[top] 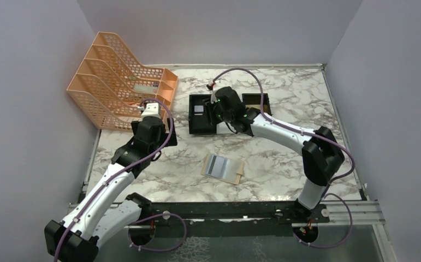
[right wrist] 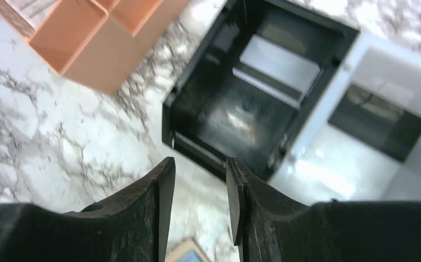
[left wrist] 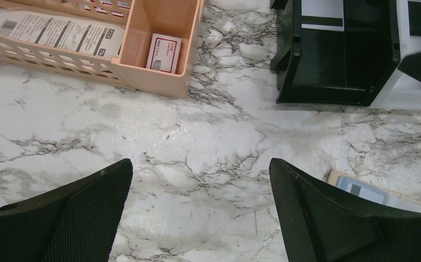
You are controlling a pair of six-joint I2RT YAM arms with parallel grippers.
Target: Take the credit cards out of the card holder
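On the marble table (top: 284, 158), lower centre, the card holder (top: 223, 168) looks light and floppy; pinch its edge. Left gripper (left wrist: 200, 166) and right gripper (right wrist: 200, 174) apart, empty.

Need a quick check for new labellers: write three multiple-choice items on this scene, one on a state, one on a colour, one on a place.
1. The left end effector is:
A. fully shut
B. wide open and empty
C. shut on a pen

2. The file rack is:
A. blue
B. green
C. orange

3. The card holder lies:
A. flat on the table
B. in the file rack
C. in the left end effector

Answers:
1 B: its fingers stand far apart over bare marble.
2 C: the top view shows peach-orange mesh plastic.
3 A: it rests on the marble near the front middle, apart from both arms.
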